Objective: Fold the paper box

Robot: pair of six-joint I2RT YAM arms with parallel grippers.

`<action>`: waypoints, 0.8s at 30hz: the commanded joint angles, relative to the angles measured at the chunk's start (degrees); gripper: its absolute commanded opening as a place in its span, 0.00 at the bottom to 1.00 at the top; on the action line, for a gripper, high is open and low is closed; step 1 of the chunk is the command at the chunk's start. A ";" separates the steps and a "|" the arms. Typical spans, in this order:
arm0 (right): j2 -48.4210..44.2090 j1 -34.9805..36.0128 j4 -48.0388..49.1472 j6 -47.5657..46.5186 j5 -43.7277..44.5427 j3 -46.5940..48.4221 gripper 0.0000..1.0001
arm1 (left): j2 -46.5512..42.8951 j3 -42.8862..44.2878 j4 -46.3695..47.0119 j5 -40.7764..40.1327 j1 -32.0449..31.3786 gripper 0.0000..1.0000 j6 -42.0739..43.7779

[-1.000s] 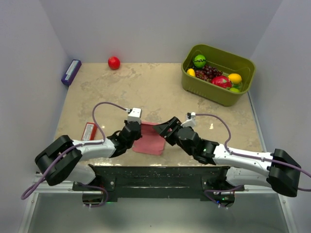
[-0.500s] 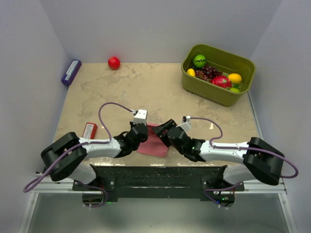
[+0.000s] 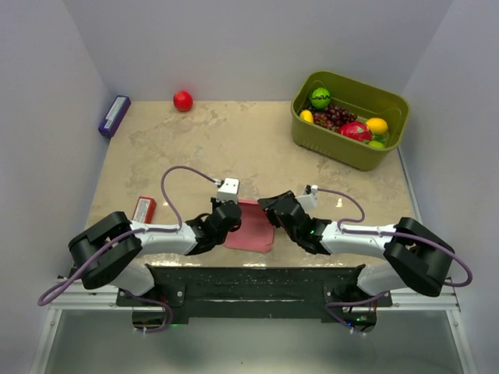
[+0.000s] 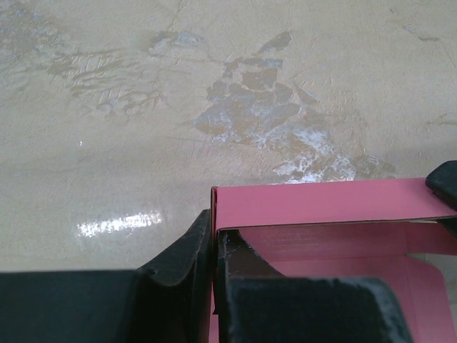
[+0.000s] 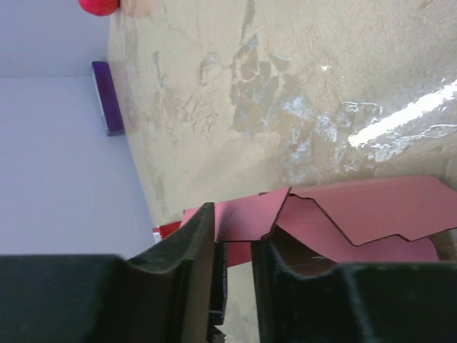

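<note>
— Left claw (image 4: pixel 213 232): pressed together, pinching a wall edge of the paper box (image 4: pixel 321 204). Right claw (image 5: pixel 234 243): astride a flap, grip impossible to tell.

— Thin, light, springy card, easily creased; best held by edges near folds. Flat on the surface (image 3: pixel 234 148) between both claws. Red packet (image 3: pixel 143 209) left of left claw, basket (image 3: pixel 331 148) far beyond right claw; nothing blocking.

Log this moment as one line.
left tool: shut on paper box edge | right tool: open around its flap

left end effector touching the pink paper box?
Touching. Left wrist view: the left end effector is shut on the paper box, its thin wall edge clamped in the jaws.
</note>
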 commanded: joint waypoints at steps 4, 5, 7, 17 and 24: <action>2.01 -0.16 1.16 1.90 3.67 -1.17 0.17 | 1.51 3.26 -0.63 -1.34 -0.90 0.07 -1.72; 2.36 -0.16 1.60 1.99 3.75 -1.78 0.15 | 1.68 3.35 -0.72 -0.82 -1.07 0.09 -1.72; 3.41 -0.16 3.35 2.34 3.93 -2.48 0.07 | 1.60 3.62 -0.72 -0.12 -1.34 0.19 -1.54; 3.86 -0.16 7.40 2.70 5.16 -6.09 0.00 | -7.53 -2.44 6.66 17.51 -2.13 0.71 5.75; 4.29 -0.16 12.48 1.29 6.04 -9.25 0.00 | -19.13 -8.85 4.82 30.37 -0.21 0.79 8.04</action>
